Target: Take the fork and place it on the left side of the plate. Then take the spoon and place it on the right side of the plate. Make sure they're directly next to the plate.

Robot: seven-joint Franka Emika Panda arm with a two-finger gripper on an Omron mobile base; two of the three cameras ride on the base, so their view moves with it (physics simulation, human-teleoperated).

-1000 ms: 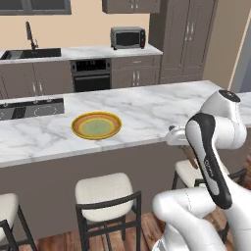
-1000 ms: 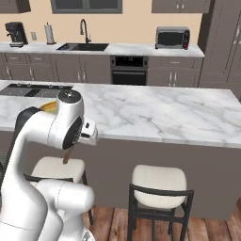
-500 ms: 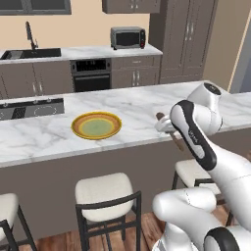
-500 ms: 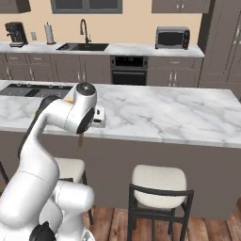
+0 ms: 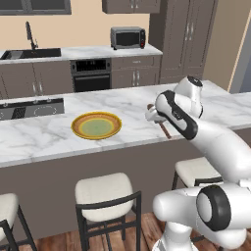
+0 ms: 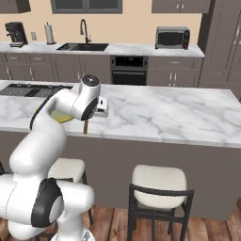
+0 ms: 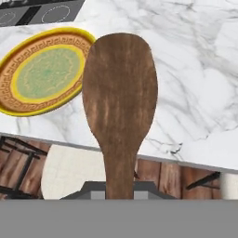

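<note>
The gripper [image 5: 158, 120] is closed on a wooden spoon [image 7: 120, 93], holding it above the marble counter's [image 5: 44, 139] front edge, right of the plate [image 5: 96, 126].

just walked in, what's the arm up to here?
The gripper is carrying a wooden spoon over the marble counter, near its front edge. The spoon is held roughly level, broad end pointing forward across the counter. The yellow-rimmed plate sits on the counter apart from the spoon, with no cutlery touching it. In the hand view the plate lies up and to the left of the spoon. The spoon is not yet set down beside the plate.
</note>
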